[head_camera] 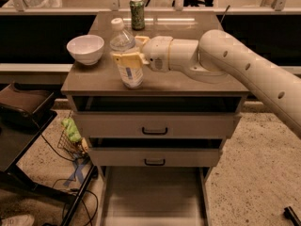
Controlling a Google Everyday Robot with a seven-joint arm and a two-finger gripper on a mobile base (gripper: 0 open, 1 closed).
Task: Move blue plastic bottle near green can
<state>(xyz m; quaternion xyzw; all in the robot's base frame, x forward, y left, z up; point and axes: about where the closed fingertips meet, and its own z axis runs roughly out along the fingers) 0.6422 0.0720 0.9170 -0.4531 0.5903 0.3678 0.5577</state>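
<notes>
Both fingers of the hand [124, 58] are closed around the middle of the upright blue plastic bottle [130, 75] on the counter [202, 84]. They stand well in front of the green can [137, 13], slightly left; the move should go backward.

Two-finger gripper [128, 55] on the white robot arm [244, 69], which reaches in from 4 o'clock. Cream fingers [123, 58] clamp the tall clear plastic water bottle with white cap and pale blue label [130, 74] at mid-body, one across the front and one behind. Bottle upright over the brown cabinet top [197, 86]; can't tell if its base touches. Small green drink can with silver top [137, 14] at 12 o'clock of the bottle, well apart, by the back edge. White round bowl [85, 48] at 10 o'clock of the bottle, near, not touching. Two drawer fronts with black handles [154, 131] at 6 o'clock.
</notes>
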